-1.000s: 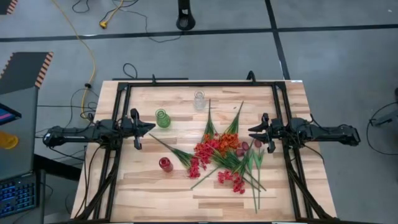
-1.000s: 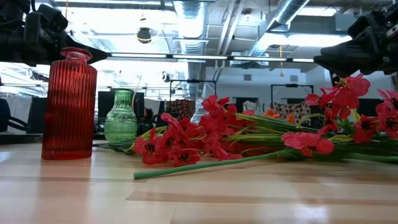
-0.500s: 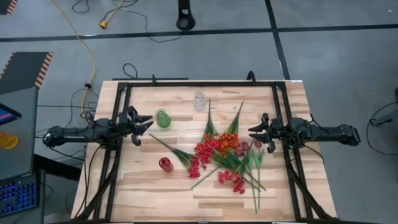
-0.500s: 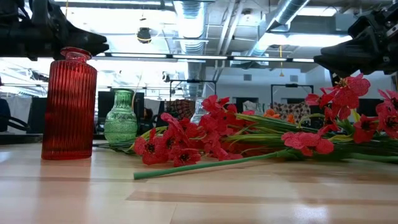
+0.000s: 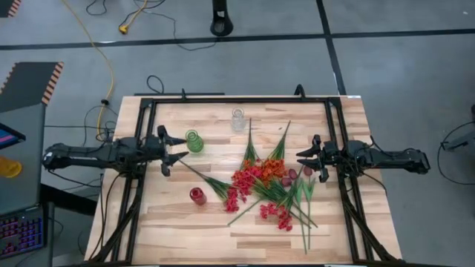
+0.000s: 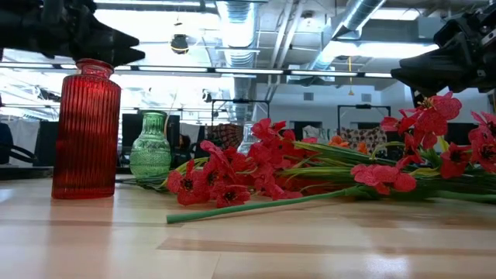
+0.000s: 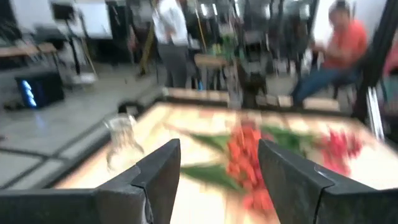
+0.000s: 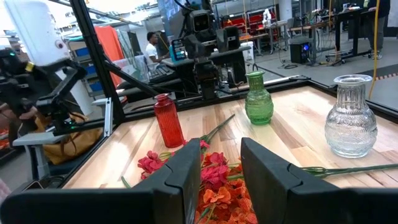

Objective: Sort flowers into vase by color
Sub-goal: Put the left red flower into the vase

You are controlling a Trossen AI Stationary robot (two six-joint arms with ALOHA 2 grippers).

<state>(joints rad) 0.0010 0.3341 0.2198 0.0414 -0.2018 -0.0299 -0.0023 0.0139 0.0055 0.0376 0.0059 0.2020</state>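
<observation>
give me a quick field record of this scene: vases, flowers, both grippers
vases: red vase, green vase, clear vase, all upright and empty
flowers: loose pile lying on the table, right of the red vase
left gripper: open, holding nothing, beside the green vase
right gripper: open, holding nothing, at the pile's right edge

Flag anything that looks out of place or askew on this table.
Nothing is damaged or spilled. The flowers lie in a loose tangled heap on the table, unsorted, while the red vase, green vase and clear vase stand upright and empty.
</observation>
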